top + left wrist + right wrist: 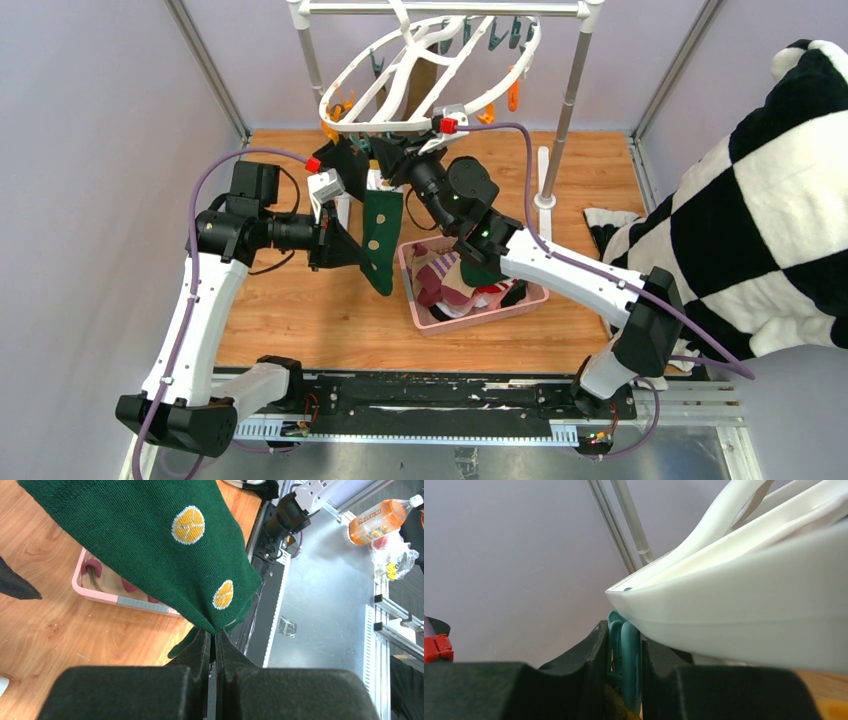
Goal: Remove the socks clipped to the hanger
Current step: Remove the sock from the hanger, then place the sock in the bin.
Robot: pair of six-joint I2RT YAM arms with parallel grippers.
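Note:
A dark green sock (381, 238) with orange-slice dots hangs down from the near rim of the white oval hanger (420, 75). My left gripper (350, 252) is shut on the sock's lower edge; in the left wrist view the fabric (160, 545) bunches right at the closed tips of the left gripper (215, 632). My right gripper (388, 152) reaches up under the hanger's near rim. In the right wrist view the right gripper (624, 637) is shut on a teal clip (628, 652) just below the white frame (749, 615). A black sock (345, 160) hangs nearby.
A pink slotted basket (480, 315) holding several loose socks (455, 285) sits on the wooden table under the right arm. The grey pole rack (570, 80) carries the hanger. A black-and-white checked plush cloth (760, 200) lies at the right. An orange bottle (382, 517) lies off the table.

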